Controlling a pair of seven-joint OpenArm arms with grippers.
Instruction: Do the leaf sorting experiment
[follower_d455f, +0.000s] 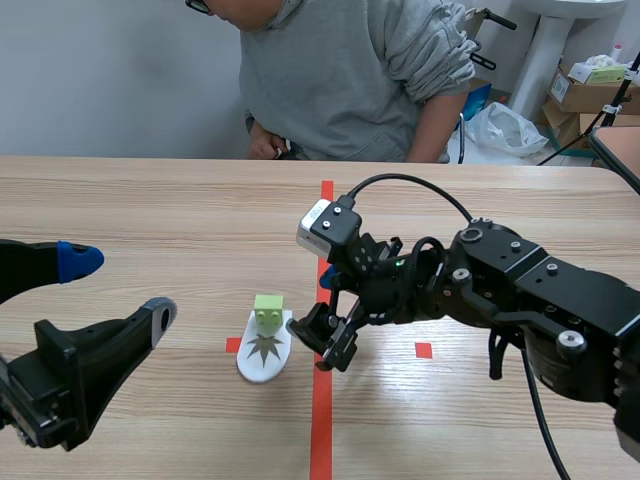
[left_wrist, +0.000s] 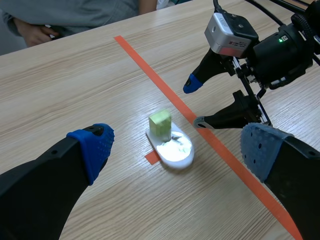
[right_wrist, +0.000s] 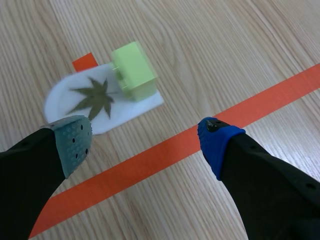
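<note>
A white leaf card (follower_d455f: 264, 355) (left_wrist: 173, 150) (right_wrist: 95, 102) with a dark maple-like leaf printed on it lies flat on the table, held at one end by a light green clip block (follower_d455f: 268, 312) (left_wrist: 160, 123) (right_wrist: 133, 70). My right gripper (follower_d455f: 328, 320) (left_wrist: 197, 104) (right_wrist: 145, 137) stands open just right of the card, over the orange tape line, nothing between its fingers. My left gripper (follower_d455f: 115, 290) (left_wrist: 177, 152) is open at the near left, well short of the card, holding nothing.
A person in a grey sweatshirt (follower_d455f: 350, 70) sits across the table, a hand (left_wrist: 37, 32) resting at the far edge. Boxes and a bag (follower_d455f: 510, 125) stand behind at the right. Wooden tabletop (follower_d455f: 150, 210) surrounds the card.
</note>
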